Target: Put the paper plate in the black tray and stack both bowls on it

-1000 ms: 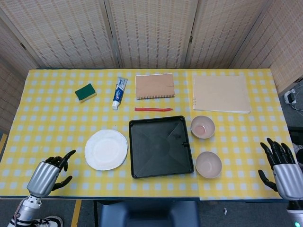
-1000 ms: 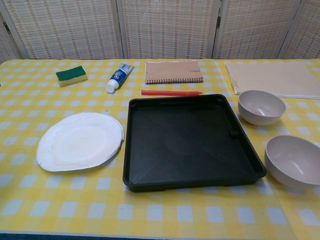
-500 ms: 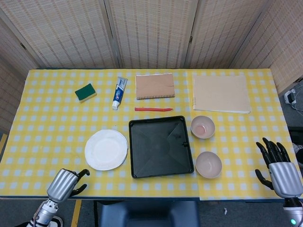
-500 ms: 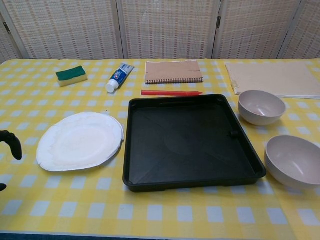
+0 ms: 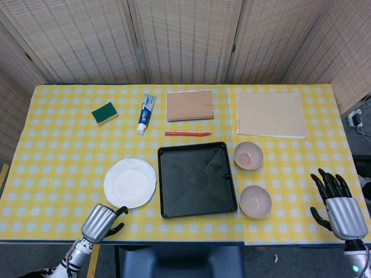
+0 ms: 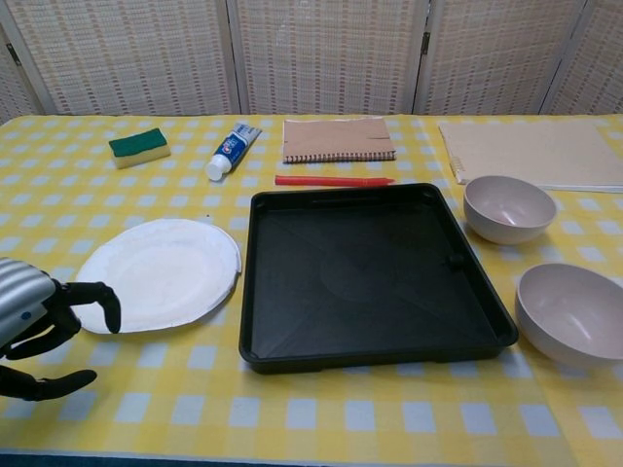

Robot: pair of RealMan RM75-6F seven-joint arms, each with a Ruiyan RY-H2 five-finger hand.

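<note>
We think the round white paper plate [image 6: 158,273], just past our left hand [image 6: 34,326] and its apart fingers, feels light and bendy; we should pinch its near rim.

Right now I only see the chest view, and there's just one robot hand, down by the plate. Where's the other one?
Observer: The right robot hand is at the table's near right edge, to the right of the near bowl.
Child: Is it holding anything?
Observer: No. Its fingers are spread, with nothing in them.
Child: Is my left one on the plate?
Observer: From above, the left robot hand is at the table's near edge, just in front of the plate, not on top of it.
</note>
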